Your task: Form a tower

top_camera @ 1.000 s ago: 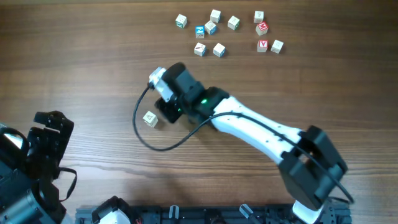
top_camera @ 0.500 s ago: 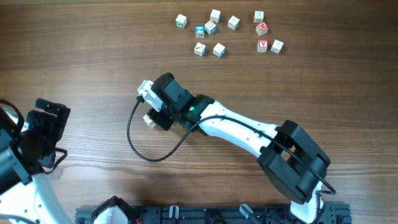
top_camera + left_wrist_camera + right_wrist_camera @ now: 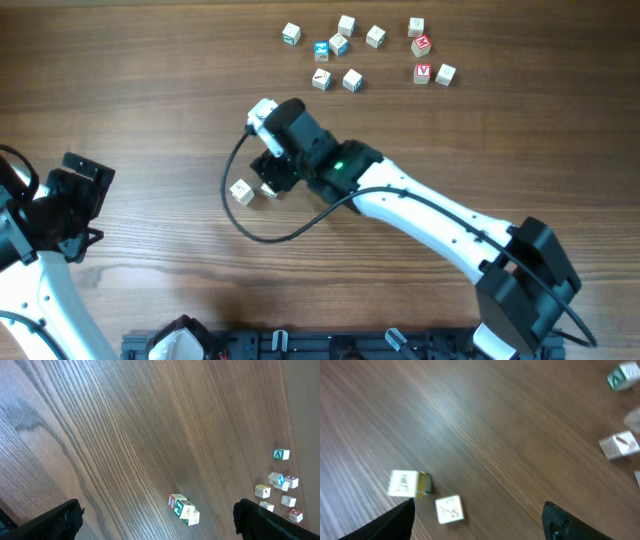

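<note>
Jaws spread wide and empty, the right gripper (image 3: 479, 525) is hovering near the short tower of pale wooden letter cubes (image 3: 241, 191), so reaching for the loose pale wooden cube (image 3: 268, 190) just beside that tower is, I'd say, risking a finger knocking it over.

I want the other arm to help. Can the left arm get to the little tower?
Probably yes. Only bare table lies between the open left gripper and the tower; the right gripper hangs on its far side.
</note>
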Robot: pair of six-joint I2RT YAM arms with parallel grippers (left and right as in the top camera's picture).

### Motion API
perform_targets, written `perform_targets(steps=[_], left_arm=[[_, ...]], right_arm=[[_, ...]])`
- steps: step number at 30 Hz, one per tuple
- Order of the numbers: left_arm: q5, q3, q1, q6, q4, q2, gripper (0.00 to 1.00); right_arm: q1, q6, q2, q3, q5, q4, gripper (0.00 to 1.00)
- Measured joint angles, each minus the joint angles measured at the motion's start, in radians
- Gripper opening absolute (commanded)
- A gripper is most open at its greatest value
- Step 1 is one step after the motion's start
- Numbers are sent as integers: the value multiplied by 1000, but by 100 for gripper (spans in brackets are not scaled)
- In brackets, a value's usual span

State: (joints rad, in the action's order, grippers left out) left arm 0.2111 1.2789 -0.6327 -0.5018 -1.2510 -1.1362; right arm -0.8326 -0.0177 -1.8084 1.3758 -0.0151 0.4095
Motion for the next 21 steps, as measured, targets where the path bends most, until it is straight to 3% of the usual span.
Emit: perform_targets(steps=[7,21], left_arm=[[1,0,18,4,21,-15,100],[1,0,18,4,46,-104,100]], right_arm=[[35,-63,-69,-165,146,-68,91],[35,-122,-164,-177,237,-204,89]])
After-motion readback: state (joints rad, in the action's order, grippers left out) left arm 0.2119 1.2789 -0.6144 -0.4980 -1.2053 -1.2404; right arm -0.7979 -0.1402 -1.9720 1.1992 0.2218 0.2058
